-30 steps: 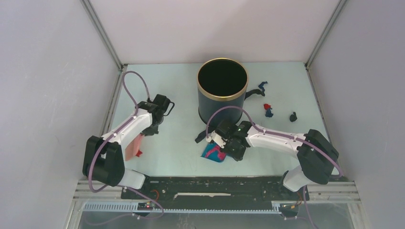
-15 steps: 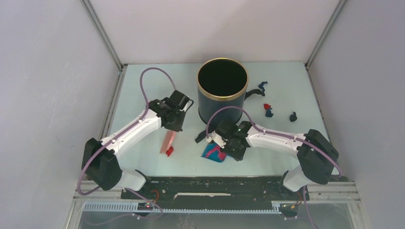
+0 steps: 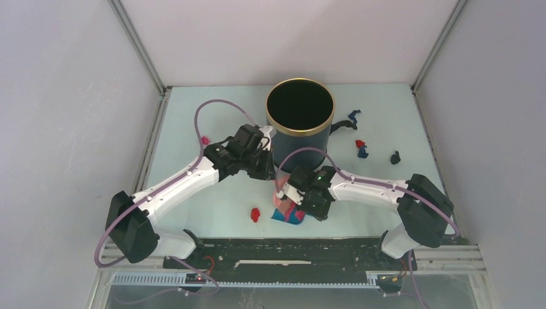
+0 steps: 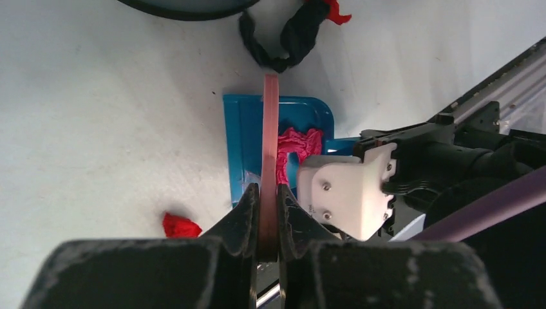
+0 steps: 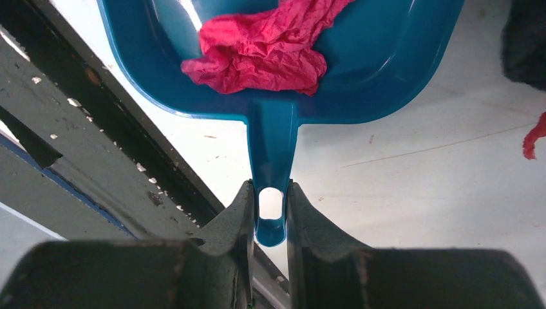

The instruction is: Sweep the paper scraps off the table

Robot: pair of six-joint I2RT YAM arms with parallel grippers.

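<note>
My left gripper [image 3: 266,168] is shut on the pink hand brush [image 4: 269,141], edge-on in its wrist view, its head over the blue dustpan [image 4: 244,141]. My right gripper [image 5: 270,188] is shut on the dustpan's handle [image 5: 270,138]. A crumpled red scrap [image 5: 264,45] lies in the pan. Another red scrap [image 3: 255,214] lies on the pale table [image 3: 219,209] just left of the pan, and it shows in the left wrist view [image 4: 180,225]. A black scrap with a red bit [image 4: 290,35] lies beside the pan. More scraps [image 3: 361,149] lie at the back right.
A tall dark bin with a gold rim [image 3: 300,122] stands behind both grippers. A black scrap [image 3: 395,157] and a blue-black one [image 3: 351,118] lie right of it. A small pink bit [image 3: 205,140] lies at the left. A black strip [image 3: 290,248] runs along the front.
My left arm has swung right from the table's left side to the dustpan, brush in hand. The red scrap has slid right with it. The right arm has barely moved.
</note>
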